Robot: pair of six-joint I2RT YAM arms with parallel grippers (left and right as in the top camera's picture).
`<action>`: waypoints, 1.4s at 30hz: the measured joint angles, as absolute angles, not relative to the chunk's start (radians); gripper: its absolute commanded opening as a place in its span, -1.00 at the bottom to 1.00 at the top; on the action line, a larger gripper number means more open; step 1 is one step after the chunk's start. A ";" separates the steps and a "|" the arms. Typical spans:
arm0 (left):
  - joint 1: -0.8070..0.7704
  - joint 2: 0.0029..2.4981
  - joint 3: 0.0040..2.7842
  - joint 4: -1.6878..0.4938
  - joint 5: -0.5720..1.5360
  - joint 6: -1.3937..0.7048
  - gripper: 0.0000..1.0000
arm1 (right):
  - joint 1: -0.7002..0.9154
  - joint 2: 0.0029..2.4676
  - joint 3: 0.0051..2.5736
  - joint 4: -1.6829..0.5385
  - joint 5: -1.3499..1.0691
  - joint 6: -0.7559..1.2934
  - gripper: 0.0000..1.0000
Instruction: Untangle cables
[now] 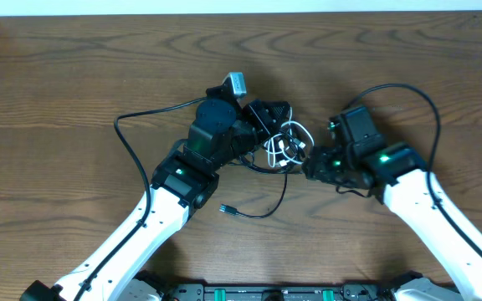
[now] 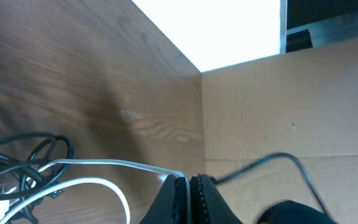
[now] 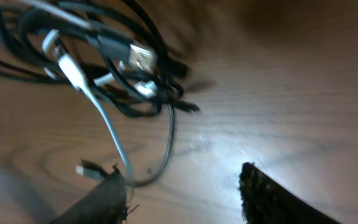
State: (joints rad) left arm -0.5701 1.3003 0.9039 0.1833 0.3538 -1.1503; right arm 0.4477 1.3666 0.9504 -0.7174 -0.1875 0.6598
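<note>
White cable point(image 1: 296, 132) knotted with two black cables point(image 1: 149, 112) in a small tangle point(image 1: 281, 150) at mid-table, between both arms. One plug point(image 1: 224, 208) lying free nearer the base. Jaws of the left gripper point(image 2: 188, 186) clenched, the white cable running straight into the tips, apparently pinched there. Jaws of the right gripper point(image 3: 182, 177) released, nothing between them, a white strand passing just beside one finger point(image 3: 101, 199). Likely step: anchoring with the left, freeing a strand with the right. Best to grasp a black strand close to the knot, draw it outward slowly along the wooden table point(image 1: 74, 67), and ease off if any loop tightens.
</note>
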 measured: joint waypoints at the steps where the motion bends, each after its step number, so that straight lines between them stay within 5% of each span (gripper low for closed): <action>1: -0.570 1.300 0.904 0.183 0.358 -1.150 -0.85 | 0.452 1.376 0.927 -0.666 -0.188 0.661 0.17; 8: -0.570 1.300 0.904 0.183 0.368 -1.151 -0.85 | 0.457 1.449 0.754 -0.235 -0.171 0.670 0.08; 15: -0.570 1.254 0.904 0.262 0.370 -1.151 -0.85 | 0.457 1.499 0.706 -0.111 -0.099 0.670 0.14; 27: -0.570 0.974 0.904 0.288 0.388 -1.111 -0.85 | 0.441 1.581 0.704 -0.190 0.111 0.798 0.16; 32: -0.570 0.936 0.904 0.242 0.387 -1.044 -0.85 | 0.339 1.581 0.703 -0.280 0.134 0.833 0.33; 42: -0.570 1.001 0.907 -0.188 0.162 -0.963 -0.85 | 0.057 1.454 0.698 -0.528 0.115 0.820 0.51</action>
State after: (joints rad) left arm -0.5701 1.0008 0.9073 -0.1883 0.1623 -0.9630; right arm 0.0574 1.4540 0.6975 -0.5278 0.1154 0.8200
